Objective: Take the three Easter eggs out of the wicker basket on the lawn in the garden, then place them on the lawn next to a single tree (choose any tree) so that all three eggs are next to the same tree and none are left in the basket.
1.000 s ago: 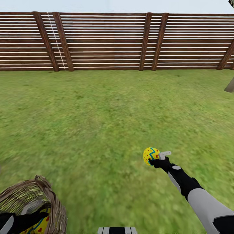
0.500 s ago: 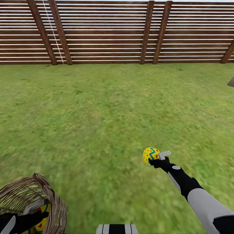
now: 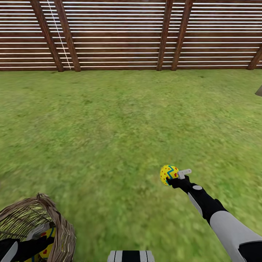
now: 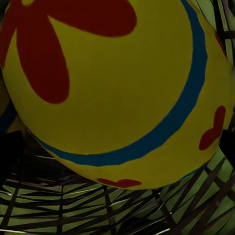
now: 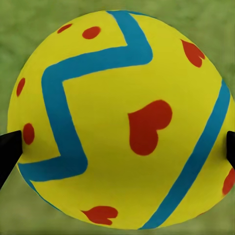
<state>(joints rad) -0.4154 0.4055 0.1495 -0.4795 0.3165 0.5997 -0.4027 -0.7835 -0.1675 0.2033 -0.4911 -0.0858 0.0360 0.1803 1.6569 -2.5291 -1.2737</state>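
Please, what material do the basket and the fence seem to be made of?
Basket: looks like woven wicker, matte brown, by its interlaced strands, also seen beneath the egg in the left wrist view. Fence: apparently wood, dark brown horizontal slats on leaning posts.

Easter egg (image 5: 117,117) in the right gripper: smooth matt shell, flat painted bands and hearts. Wicker basket (image 3: 60,227): rough woven brown cane, open weave. Fence (image 3: 120,32): dark brown wooden slats. Lawn (image 3: 109,120): mottled matt grass. Arm shells: smooth black and white plastic.
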